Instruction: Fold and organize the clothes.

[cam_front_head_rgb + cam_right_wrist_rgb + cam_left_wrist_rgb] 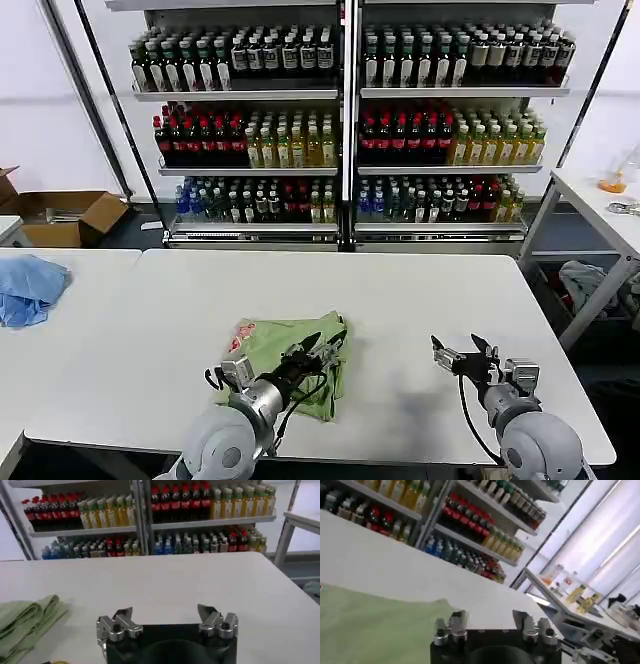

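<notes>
Left tool (pixel 322 347) sits over the light green shirt (pixel 285 355), fingers spread apart and holding nothing; in the left wrist view the tool (pixel 492 625) shows both fingers wide with green fabric (pixel 370 627) under and beside one finger, the other finger over bare white counter (pixel 380 562). Whether the fingertips touch the cloth cannot be told. The shirt lies bunched and partly folded on the white counter (pixel 400 300), under the left tool and reaching back toward the left arm, with a red-and-white printed patch (pixel 238 343) on the edge away from the right tool. Right tool (pixel 461 353) is beside the left one, well apart from the shirt, low over bare counter, fingers open and empty. Right wrist view: right tool (pixel 167 617) with both fingers spread, the folded shirt edge (pixel 25 622) lying off to the side of one finger, not touching it. A light blue cloth (pixel 28 287) lies on a neighbouring counter far beyond the left tool. Shelves of bottles (pixel 345 120) stand past the counter's far edge, ahead of both tools. A cardboard box (pixel 62 218) sits on the floor beside the shelves.
</notes>
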`<state>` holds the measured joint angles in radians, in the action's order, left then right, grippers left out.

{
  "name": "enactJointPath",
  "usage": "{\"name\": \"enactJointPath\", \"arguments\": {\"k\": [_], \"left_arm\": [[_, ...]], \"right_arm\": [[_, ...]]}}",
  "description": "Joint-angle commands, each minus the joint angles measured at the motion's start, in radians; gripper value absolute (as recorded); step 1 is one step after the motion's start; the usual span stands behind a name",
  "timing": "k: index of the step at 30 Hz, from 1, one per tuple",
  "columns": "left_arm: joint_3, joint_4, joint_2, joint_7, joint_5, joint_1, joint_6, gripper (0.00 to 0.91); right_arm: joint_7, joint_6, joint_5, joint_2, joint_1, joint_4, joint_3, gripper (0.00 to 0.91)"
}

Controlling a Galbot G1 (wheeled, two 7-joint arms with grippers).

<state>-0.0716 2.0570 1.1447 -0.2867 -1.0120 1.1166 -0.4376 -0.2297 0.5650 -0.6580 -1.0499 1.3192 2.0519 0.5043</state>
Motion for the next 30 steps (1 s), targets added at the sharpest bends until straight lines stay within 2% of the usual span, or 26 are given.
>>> {"name": "enactJointPath", "arguments": {"k": [1, 5, 11, 18, 30], "left_arm": [[-0.181, -0.016, -0.086, 0.012, 0.153, 0.040, 0.025, 0.907], [-0.276, -0.091, -0.108, -0.009, 0.164, 0.076, 0.028, 0.907], [-0.337, -0.176, -0.111, -0.012, 0.173, 0.091, 0.031, 0.907], [-0.324, -0.215, -0.100, 0.009, 0.138, 0.097, -0.005, 0.907], [-0.271, -0.224, -0.024, 0.050, 0.093, 0.106, -0.034, 0.907]], "right_arm": [[0.001, -0.001, -0.001, -0.003, -0.007, -0.003, -0.001, 0.907], [0.000, -0.001, 0.000, -0.008, -0.018, -0.008, -0.008, 0.907], [0.001, 0.000, -0.001, -0.002, -0.017, -0.006, -0.007, 0.907], [0.001, 0.001, -0.001, 0.002, -0.019, -0.007, -0.012, 0.907], [0.002, 0.000, -0.008, 0.015, -0.016, -0.002, 0.001, 0.907]]}}
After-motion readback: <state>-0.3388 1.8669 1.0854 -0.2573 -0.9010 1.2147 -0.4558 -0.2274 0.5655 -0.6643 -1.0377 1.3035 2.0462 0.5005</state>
